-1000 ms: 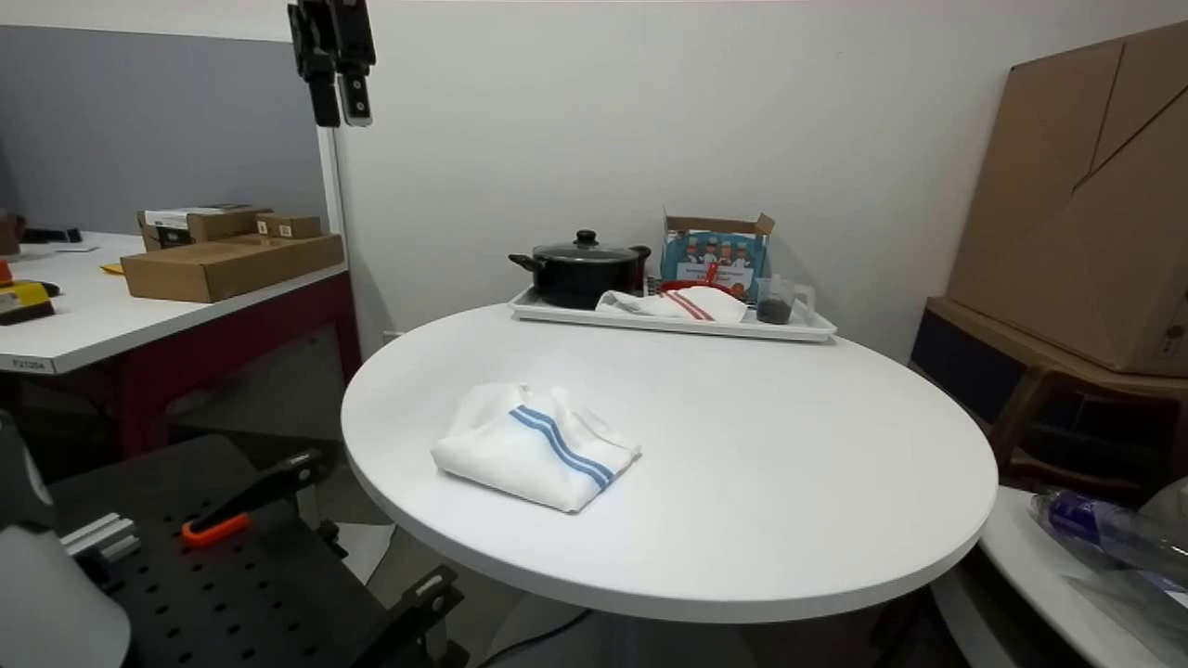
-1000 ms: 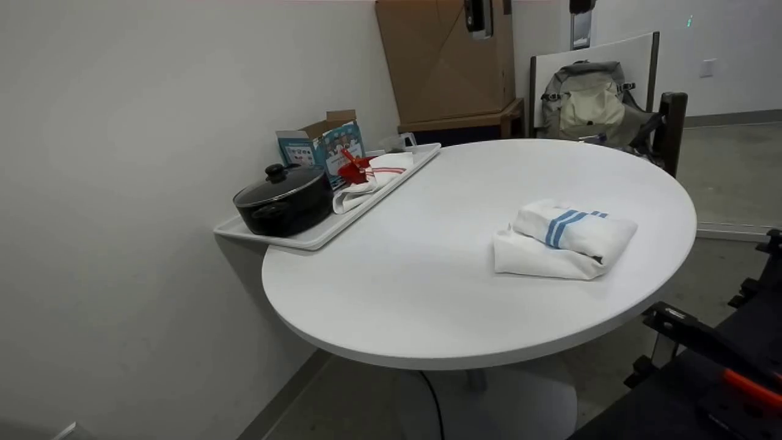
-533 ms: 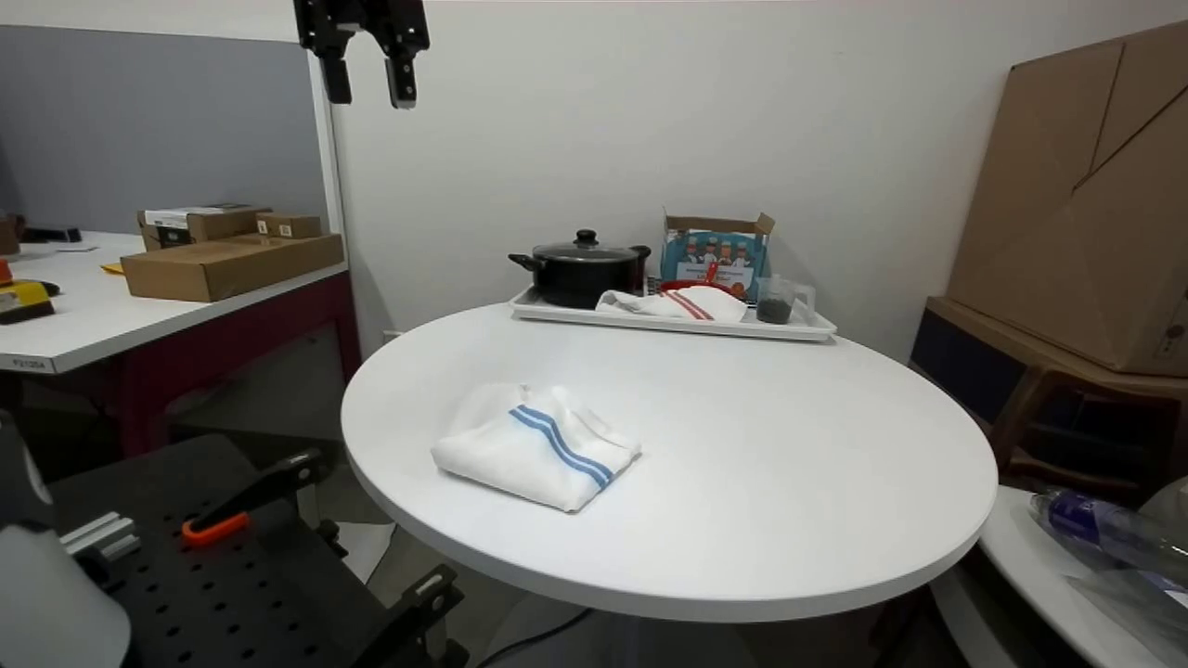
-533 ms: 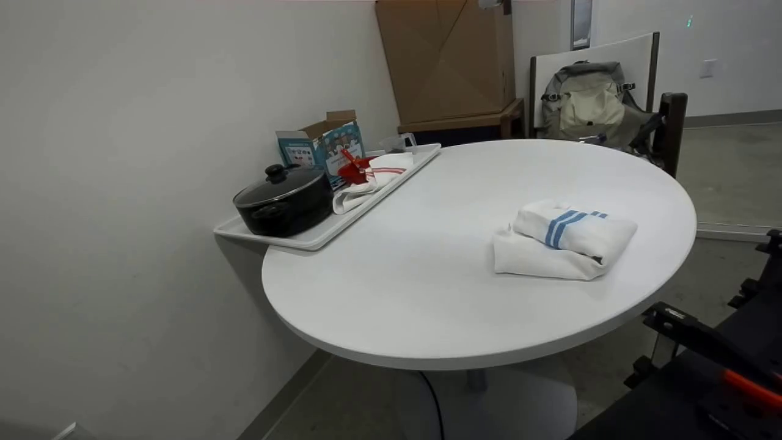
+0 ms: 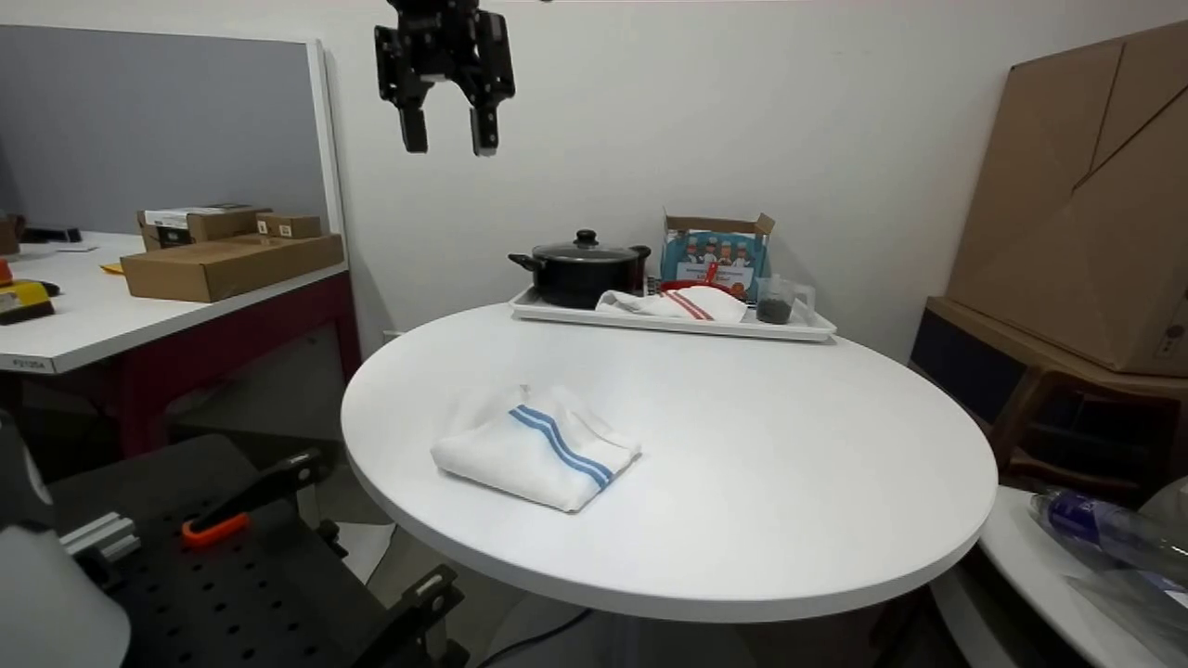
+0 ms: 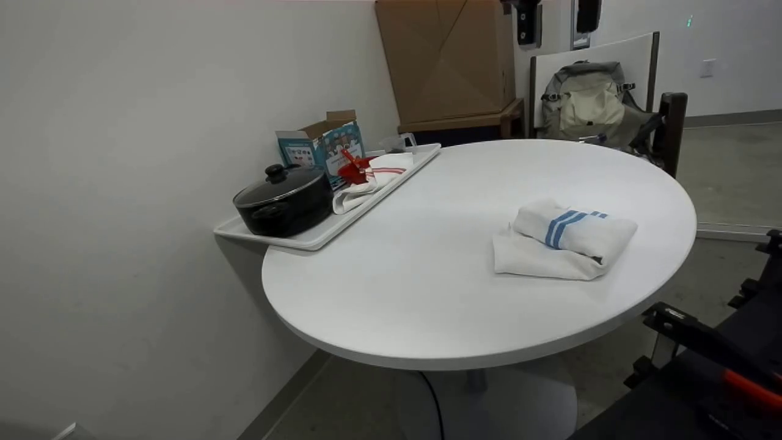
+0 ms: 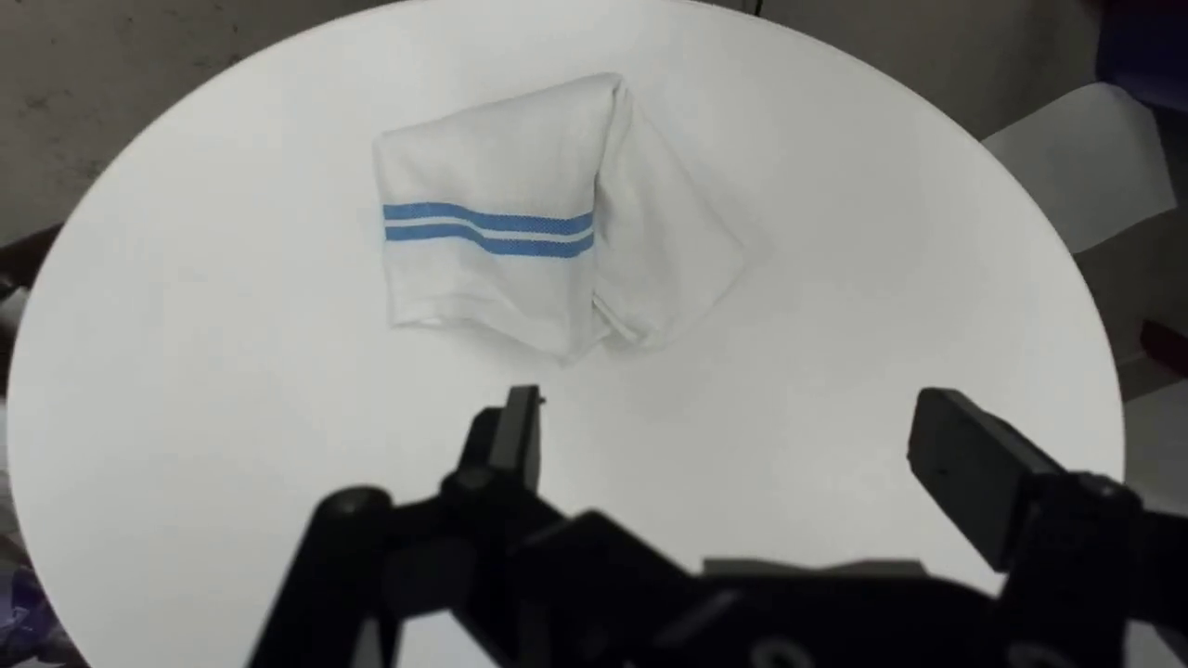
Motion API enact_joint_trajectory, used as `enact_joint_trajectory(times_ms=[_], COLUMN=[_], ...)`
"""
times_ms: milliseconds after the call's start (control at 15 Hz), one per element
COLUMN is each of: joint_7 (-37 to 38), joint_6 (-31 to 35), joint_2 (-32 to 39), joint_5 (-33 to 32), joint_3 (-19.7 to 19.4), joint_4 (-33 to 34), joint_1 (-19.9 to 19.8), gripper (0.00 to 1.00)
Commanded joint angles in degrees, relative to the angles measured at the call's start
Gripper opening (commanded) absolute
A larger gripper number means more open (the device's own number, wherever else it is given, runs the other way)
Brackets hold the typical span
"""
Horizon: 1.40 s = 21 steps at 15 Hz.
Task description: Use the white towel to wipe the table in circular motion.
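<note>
A white tray (image 5: 566,316) sits by the wall (image 5: 854,139), at the far edge of the table (image 5: 789,464), loaded with a lidded black pot (image 5: 580,278), a red-striped cloth (image 5: 673,304), a blue box (image 5: 710,255) with its flaps up, and a clear jug (image 5: 775,304) with something dark inside. In an exterior view a red thing (image 6: 352,175) peeks out behind that cloth, partly hidden, and a corner of the tray pokes past the tabletop. All of that stands well apart from the towel (image 5: 534,453), which lies folded and rumpled on the table, blue stripes across it, near the edge that faces a black platform (image 5: 223,594). Farther off I see a big carton (image 5: 1067,204), a desk (image 5: 83,325) with smaller boxes (image 5: 232,269) on it, and in an exterior view a backpack (image 6: 589,110). The gripper (image 5: 449,144) has its fingers (image 5: 415,133) spread wide, bare air between them, and is apart from both towel and table. It hangs high over the tabletop with the fingers pointing down. In both exterior views only this lower end of the arm (image 5: 434,9) shows at the top, and the joints above are out of my sight. In the wrist view the towel lies beyond the fingers, its plain part roughly in line with the gap, its striped part off to one side.
</note>
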Motion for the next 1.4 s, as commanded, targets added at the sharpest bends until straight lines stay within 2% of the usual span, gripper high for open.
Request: enact_joint_trajectory(times_ms=[0, 267, 800, 1333], joint_7=[-2.48, -6.91, -4.00, -5.63], joint_6=[3.44, 8.81, 26.08, 33.40], joint_2=[6.74, 11.78, 16.91, 25.71], joint_5=[-1.77, -2.41, -7.19, -5.57], joint_3=[-2.00, -4.04, -2.13, -4.78], joint_4=[1.55, 1.37, -3.94, -3.86], joint_1=[-1.54, -1.68, -2.75, -3.67], gripper=[1.00, 1.00, 1.00, 1.00])
